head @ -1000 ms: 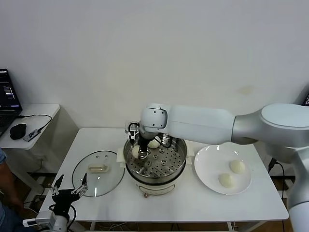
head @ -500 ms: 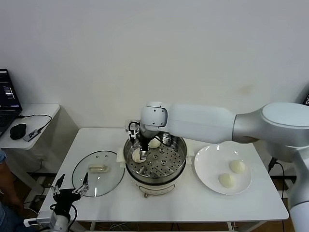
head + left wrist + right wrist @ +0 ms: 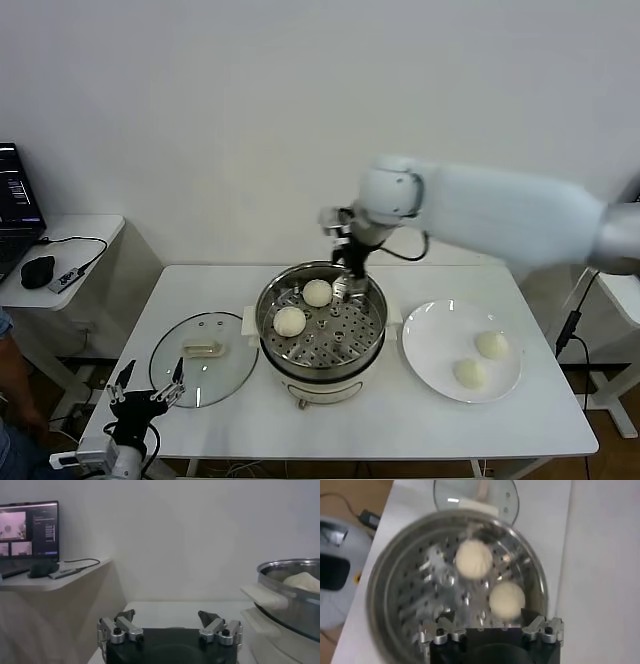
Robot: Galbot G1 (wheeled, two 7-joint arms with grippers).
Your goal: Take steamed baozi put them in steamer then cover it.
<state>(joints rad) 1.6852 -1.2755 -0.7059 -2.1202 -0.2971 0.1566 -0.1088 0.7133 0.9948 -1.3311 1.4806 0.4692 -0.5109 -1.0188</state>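
Steel steamer (image 3: 322, 330) holds two baozi (image 3: 290, 320) | right gripper (image 3: 347, 283) jaws open, empty, above rim

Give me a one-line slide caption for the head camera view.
Right gripper open above the steamer holding two baozi, two more on the plate; cover on table.

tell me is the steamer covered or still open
Open. The glass cover lies flat on the table left of the steamer, whose perforated tray shows two baozi.
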